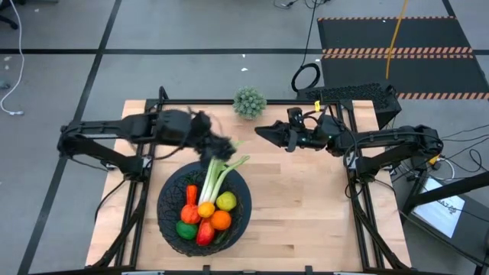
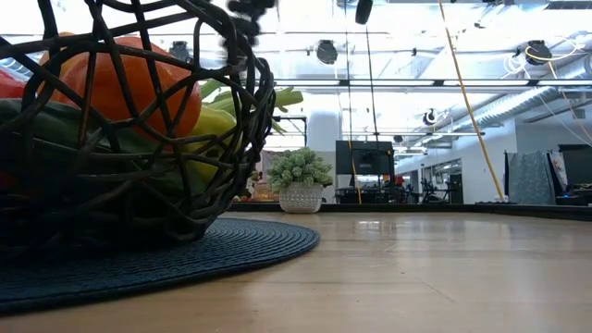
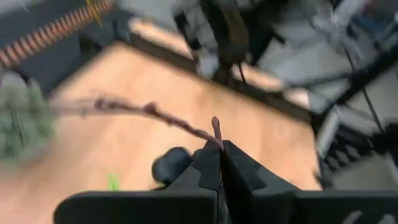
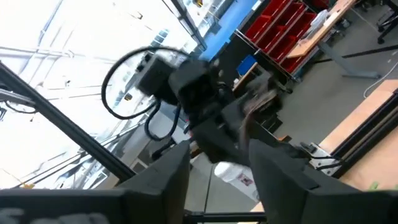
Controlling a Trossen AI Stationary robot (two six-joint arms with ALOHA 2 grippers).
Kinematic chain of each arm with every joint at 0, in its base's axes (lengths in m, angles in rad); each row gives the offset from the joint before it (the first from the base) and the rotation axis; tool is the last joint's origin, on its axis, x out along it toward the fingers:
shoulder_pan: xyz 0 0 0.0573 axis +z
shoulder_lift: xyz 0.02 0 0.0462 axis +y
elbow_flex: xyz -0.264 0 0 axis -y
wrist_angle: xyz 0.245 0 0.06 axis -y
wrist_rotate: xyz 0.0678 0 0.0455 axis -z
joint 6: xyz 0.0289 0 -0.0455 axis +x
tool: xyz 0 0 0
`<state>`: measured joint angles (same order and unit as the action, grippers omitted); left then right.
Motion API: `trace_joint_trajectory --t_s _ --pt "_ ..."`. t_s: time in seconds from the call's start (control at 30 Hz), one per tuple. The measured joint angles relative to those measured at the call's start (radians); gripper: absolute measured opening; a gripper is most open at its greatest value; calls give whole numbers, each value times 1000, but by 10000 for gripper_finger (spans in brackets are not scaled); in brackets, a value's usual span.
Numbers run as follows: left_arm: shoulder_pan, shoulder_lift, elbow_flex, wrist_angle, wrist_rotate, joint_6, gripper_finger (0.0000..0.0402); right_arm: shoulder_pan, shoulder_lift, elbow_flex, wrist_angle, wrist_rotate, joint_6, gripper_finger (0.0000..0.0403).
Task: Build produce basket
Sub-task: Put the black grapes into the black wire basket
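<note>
The black mesh basket [image 1: 164,223] stands on the table's near left part and fills the left of the low view [image 2: 139,185]. In it lie the pale celery stalk [image 1: 218,177], whose top sticks out over the far rim, the carrot [image 1: 191,200], an orange [image 1: 221,220], a yellow-green fruit [image 1: 226,201] and red and green pieces. My left gripper [image 1: 221,145] is blurred above the basket's far rim, shut on a thin brown stem [image 3: 149,111]. A dark lump [image 3: 171,165] shows beside the fingers. My right gripper [image 1: 261,131] hovers open over the table's far middle, holding nothing. My left gripper pinches a thin brown stem [image 3: 214,132] between its two shut fingertips, near one end. The rest of the stem runs away from the fingers, clear of the table. Blur hides what hangs from it.
The spiky ball plant [image 1: 249,102] in its white pot [image 2: 301,196] stands at the table's far edge, between the two grippers. A dark round mat [image 2: 231,245] lies under the basket. Bare wood stretches to the right of the basket [image 1: 306,206].
</note>
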<state>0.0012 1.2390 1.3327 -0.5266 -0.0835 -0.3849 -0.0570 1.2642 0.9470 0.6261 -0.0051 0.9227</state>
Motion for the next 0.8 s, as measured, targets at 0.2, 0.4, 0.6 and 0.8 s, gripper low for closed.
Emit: trace_joint_trajectory --t_s 0.2,0.4,0.6,0.8 --pt "-132 -108 0 -228 32 -128 12 0 -4 0 -6 0 0 175" --pt "-307 -171 0 -381 35 -233 4 0 -4 0 -20 0 1 174" --pt "-445 -170 -1 -568 18 -307 16 0 -4 0 -29 0 13 168" --pt "-517 -166 -76 -603 4 -332 5 0 -4 0 -32 0 32 167"
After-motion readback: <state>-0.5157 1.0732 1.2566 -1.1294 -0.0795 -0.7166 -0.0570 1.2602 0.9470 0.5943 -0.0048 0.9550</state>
